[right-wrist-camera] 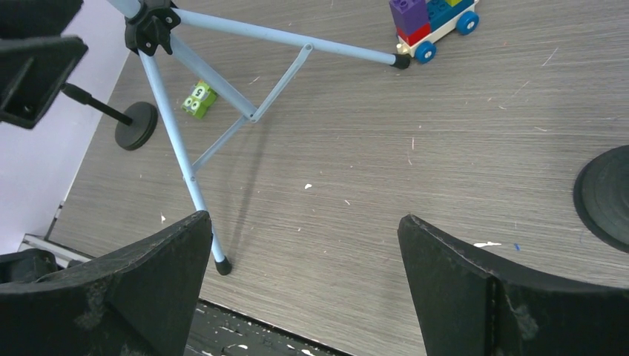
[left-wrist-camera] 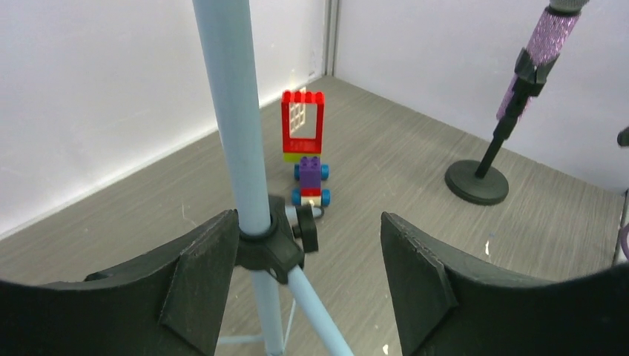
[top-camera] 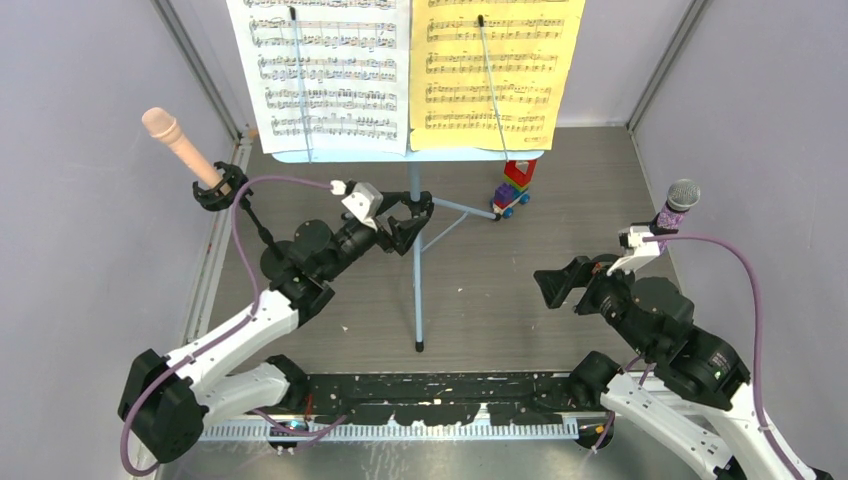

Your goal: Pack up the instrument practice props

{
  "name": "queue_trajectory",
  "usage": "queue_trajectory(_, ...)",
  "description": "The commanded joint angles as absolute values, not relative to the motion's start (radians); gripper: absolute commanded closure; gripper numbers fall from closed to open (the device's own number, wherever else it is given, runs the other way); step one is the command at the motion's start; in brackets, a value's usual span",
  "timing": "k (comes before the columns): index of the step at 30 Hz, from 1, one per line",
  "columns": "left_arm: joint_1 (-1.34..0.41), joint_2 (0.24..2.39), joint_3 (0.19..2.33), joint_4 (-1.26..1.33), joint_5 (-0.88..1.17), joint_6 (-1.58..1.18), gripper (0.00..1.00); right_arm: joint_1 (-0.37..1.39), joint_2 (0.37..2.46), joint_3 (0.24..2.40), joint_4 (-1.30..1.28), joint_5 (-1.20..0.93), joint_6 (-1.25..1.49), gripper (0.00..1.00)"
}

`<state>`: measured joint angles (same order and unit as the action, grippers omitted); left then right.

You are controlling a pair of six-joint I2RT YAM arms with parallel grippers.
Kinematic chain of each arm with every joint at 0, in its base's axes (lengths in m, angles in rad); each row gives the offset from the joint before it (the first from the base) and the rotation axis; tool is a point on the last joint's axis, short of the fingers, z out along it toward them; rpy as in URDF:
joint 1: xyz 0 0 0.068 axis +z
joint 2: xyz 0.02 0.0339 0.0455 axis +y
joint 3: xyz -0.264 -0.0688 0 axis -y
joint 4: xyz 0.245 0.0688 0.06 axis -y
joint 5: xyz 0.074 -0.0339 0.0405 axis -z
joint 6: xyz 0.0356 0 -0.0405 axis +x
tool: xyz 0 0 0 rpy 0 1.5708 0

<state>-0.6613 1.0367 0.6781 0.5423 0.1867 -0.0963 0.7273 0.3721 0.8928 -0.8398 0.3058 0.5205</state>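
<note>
While the left tool gapes astride the music rack pole, right tool open too, that stand looks light and top-heavy; grip its collar.

Top camera: high behind the arm bases, facing down and forward over the table. Left wrist camera: low and close, looking out through the left claw; stand at its left finger, car beyond. Right wrist camera: higher, tilted down past the right claw. All three views share stand and car.
</note>
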Motion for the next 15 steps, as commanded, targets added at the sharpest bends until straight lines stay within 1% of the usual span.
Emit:
queue_trajectory(1, -0.67, 0.958, 0.636, 0.492, 0.186, -0.102, 0.28, 0.732, 0.356, 0.945, -0.83, 0.353, 0.485, 0.0)
queue_trajectory(6, -0.685, 0.807, 0.581, 0.362, 0.144, -0.163, 0.23, 0.732, 0.346, 0.982, -0.854, 0.391, 0.46, 0.0)
queue_trajectory(9, -0.7, 0.678, 0.568, 0.253, 0.051, -0.222, 0.2, 0.732, 0.334, 0.993, -0.855, 0.4, 0.446, 0.0)
queue_trajectory(12, -0.703, 0.566, 0.618, 0.051, -0.067, -0.271, 0.19, 0.731, 0.333, 1.007, -0.858, 0.402, 0.428, 0.0)
queue_trajectory(13, -0.703, 0.538, 0.646, -0.048, -0.087, -0.276, 0.19, 0.731, 0.337, 1.013, -0.863, 0.4, 0.421, 0.0)
queue_trajectory(15, -0.703, 0.493, 0.701, -0.161, -0.087, -0.286, 0.2, 0.732, 0.347, 1.024, -0.87, 0.402, 0.409, 0.0)
